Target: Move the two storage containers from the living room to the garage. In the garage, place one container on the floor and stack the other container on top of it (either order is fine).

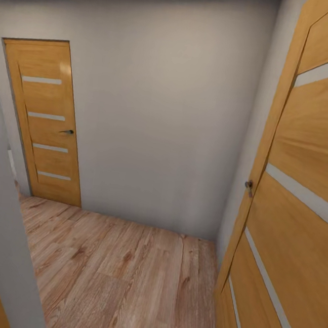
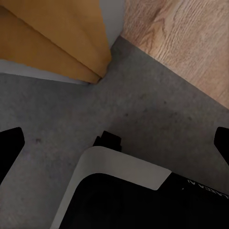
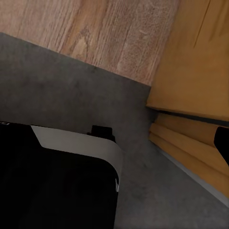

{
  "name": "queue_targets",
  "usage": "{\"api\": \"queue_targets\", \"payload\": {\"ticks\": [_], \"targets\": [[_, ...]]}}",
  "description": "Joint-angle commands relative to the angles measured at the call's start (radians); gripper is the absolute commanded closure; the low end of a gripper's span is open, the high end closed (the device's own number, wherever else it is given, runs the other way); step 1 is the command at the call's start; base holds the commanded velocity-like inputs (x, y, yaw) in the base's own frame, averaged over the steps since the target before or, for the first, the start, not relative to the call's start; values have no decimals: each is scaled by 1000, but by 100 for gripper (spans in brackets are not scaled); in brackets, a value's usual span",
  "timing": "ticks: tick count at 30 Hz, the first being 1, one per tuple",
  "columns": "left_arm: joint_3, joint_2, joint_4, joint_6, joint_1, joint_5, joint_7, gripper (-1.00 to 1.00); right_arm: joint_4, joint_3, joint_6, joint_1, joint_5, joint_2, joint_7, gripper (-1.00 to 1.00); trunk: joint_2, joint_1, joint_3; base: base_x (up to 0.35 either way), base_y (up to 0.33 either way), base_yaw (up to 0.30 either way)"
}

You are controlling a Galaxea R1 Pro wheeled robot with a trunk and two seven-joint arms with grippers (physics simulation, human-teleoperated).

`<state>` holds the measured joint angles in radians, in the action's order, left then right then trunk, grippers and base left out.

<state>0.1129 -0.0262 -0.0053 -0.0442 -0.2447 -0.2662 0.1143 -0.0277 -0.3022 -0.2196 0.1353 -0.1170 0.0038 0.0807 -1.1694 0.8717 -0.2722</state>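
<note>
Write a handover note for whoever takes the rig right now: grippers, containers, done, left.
Left gripper: jaws wide apart, nothing between them. Right gripper: one fingertip at the frame edge, state unclear, nothing seen in it.
Position: at a doorway, the base over dark grey concrete where it meets wood-plank flooring. The head looks into a small hall with a closed door ahead on the left and an open door leaf close on the right.
Containers: not seen here.
Done: nothing these views confirm.
Left: find, carry and stack both.
</note>
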Motion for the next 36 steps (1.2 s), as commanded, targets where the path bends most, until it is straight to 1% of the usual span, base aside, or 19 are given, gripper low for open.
{"api": "queue_targets", "payload": {"ticks": [1, 14, 22, 32, 36], "targets": [[8, 0, 1, -3, -1, 0, 1, -100, -3, -9, -6, 1, -10, 1, 1, -100, -1, 0, -1, 3, 6, 0], [8, 0, 1, -3, -1, -1, 1, -100, -3, -7, -7, 1, -12, 1, 1, -100, -1, 0, -1, 0, 1, -2], [8, 0, 1, -3, -1, -2, 1, -100, -3, -6, -7, 1, -12, 1, 1, -100, -1, 0, -1, 0, 0, -141], [9, 0, 1, -4, -1, -1, 1, -100, -3, -9, -5, 1, -10, 1, -4, -100, -1, 0, -1, 0, 0, -13], [8, 0, 1, -5, -1, 1, 0, -100, -3, -9, -5, 1, -9, 1, -9, -100, -1, 0, -1, 98, 88, 0]]}}
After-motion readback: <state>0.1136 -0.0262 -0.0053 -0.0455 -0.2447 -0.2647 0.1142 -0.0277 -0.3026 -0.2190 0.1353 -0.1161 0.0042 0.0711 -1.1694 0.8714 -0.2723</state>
